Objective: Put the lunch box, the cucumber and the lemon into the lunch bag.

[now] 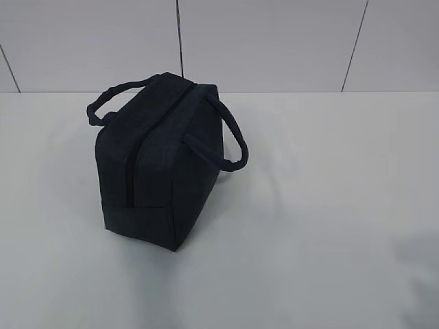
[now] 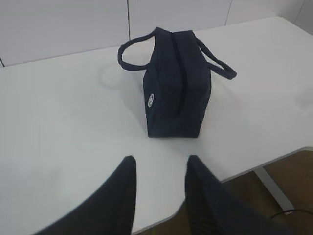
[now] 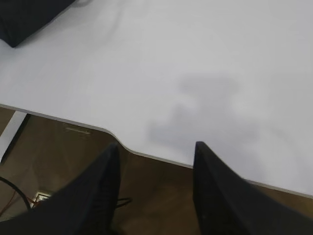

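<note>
The white table [image 1: 329, 226] fills most of the exterior view, running from a tiled wall [image 1: 274, 41] along the top of the frame down to the bottom edge; its near rim cuts across the lower part of both wrist views, with brown floor beneath it. On it stands the lunch bag [image 1: 161, 164], a boxy dark navy fabric bag, left of centre in the exterior view and upright on its base. Its top zipper [image 1: 130, 161] runs along the ridge and down the end facing the camera, and it looks closed. One loop handle [image 1: 116, 96] arches to the upper left, the other [image 1: 226, 140] droops to the right. In the left wrist view the bag sits in the upper middle of the frame, and a small round white logo [image 2: 150, 100] shows on its side. The left gripper [image 2: 159, 166] fills the bottom of that view, its two dark fingers parted with nothing between them, well apart from the bag. The right gripper [image 3: 156, 152] hangs at the bottom of its own view over the table's edge, fingers released and empty; only a corner of the bag shows in that frame's upper left.
</note>
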Motion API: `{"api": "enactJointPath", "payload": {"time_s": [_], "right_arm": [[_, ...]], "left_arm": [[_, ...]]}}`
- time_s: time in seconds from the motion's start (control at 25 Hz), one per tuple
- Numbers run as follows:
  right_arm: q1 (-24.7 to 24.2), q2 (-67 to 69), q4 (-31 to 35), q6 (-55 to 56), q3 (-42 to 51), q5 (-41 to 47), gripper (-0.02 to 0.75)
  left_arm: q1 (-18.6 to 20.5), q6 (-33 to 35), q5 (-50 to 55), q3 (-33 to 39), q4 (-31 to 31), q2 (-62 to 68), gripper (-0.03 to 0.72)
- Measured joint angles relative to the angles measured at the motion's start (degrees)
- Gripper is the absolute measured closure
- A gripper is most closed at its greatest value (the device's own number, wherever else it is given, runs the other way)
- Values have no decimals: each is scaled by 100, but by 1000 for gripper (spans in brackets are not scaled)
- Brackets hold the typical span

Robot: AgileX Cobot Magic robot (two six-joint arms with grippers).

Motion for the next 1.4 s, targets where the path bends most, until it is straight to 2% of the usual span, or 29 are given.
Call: {"api": "enactJointPath", "payload": {"time_s": [0.32,0.68,1.16,1.4], "right_arm": [[0,-752,-5,53,652,-123,372],[0,-855,-5,158,884,-618,372],[0,-855,95,167,908,-668,373],[0,-855,95,167,908,-682,373]], "left_arm": [[0,0,44,1036,-14,-1075,449],[0,207,44,1992,115,-1147,451],[0,555,-845,2546,128,-1147,453],[0,558,-910,2559,130,-1147,453]]}}
